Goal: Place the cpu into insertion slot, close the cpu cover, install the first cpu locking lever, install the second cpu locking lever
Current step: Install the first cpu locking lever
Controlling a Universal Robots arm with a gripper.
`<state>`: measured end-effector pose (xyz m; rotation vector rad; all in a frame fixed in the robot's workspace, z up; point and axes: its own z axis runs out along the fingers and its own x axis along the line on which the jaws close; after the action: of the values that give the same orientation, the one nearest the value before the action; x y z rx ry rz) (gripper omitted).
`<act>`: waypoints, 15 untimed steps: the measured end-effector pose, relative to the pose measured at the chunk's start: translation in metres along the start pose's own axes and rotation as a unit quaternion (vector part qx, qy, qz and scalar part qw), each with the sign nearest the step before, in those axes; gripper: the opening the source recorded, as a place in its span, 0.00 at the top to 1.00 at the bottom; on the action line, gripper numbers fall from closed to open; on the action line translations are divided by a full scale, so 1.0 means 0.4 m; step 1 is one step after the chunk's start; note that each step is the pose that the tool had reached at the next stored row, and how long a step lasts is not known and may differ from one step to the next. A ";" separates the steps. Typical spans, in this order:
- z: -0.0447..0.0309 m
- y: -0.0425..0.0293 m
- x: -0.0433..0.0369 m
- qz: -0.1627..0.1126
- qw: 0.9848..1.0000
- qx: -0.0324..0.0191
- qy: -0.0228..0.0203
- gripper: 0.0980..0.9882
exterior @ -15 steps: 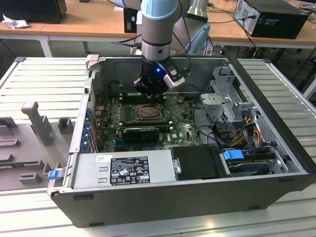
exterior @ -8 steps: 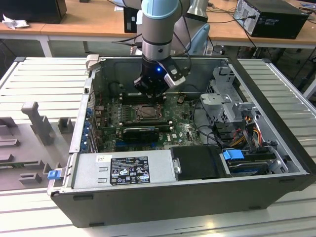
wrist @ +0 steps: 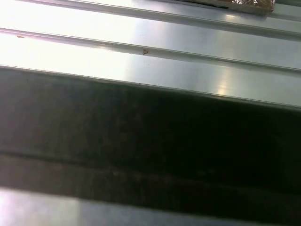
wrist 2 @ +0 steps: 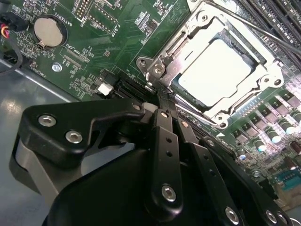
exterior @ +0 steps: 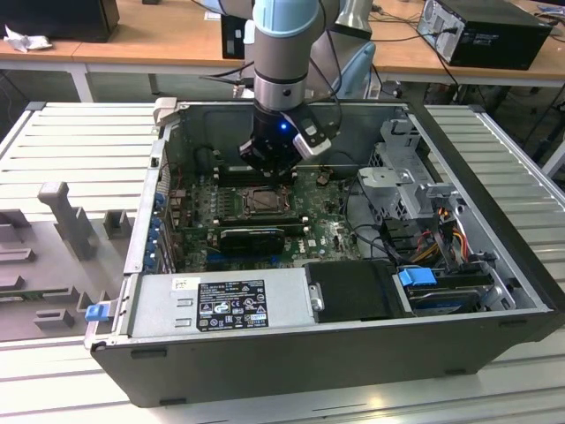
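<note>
The cpu (wrist 2: 218, 70), a pale square chip, lies flat in the insertion slot (wrist 2: 155, 66) on the green motherboard. The cpu cover (wrist 2: 256, 89), a silvery frame with a square window, lies down over the chip's edges. A thin metal lever rod (wrist 2: 263, 28) runs along the socket's far side. My gripper (wrist 2: 161, 96) is shut, its black fingertips pressed together right at one corner of the socket; whether they touch a lever there is hidden. In the exterior view my gripper (exterior: 267, 170) hangs just above the back edge of the insertion slot (exterior: 263, 201) inside the open computer case.
Long black memory slots (wrist 2: 282, 19) flank the socket, and a coin battery (wrist 2: 48, 29) sits on the board. The case (exterior: 291, 344) holds a power supply (exterior: 229, 305), a drive cage (exterior: 402, 181) and cables (exterior: 441, 238). A ribbed metal table (wrist: 141, 42) surrounds it.
</note>
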<state>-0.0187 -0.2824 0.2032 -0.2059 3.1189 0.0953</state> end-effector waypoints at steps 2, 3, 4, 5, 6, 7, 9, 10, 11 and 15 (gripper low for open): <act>-0.007 0.001 0.000 0.000 1.000 0.000 0.000 0.99; -0.007 0.001 0.000 0.000 1.000 0.002 0.000 0.99; -0.007 0.000 0.000 0.000 1.000 0.004 0.000 0.99; -0.006 0.000 0.000 0.000 1.000 0.005 0.001 0.99; -0.005 0.000 0.000 0.000 1.000 0.006 0.001 0.99; -0.004 0.000 0.000 0.000 1.000 0.007 0.001 0.99; -0.003 0.000 0.000 0.000 1.000 0.010 0.001 0.99; -0.001 0.000 0.000 0.000 1.000 0.012 0.002 0.99; 0.001 0.000 0.000 0.000 1.000 0.013 0.002 0.99; 0.004 0.000 0.000 0.000 1.000 0.015 0.002 0.99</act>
<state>-0.0187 -0.2823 0.2016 -0.2066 3.1219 0.0489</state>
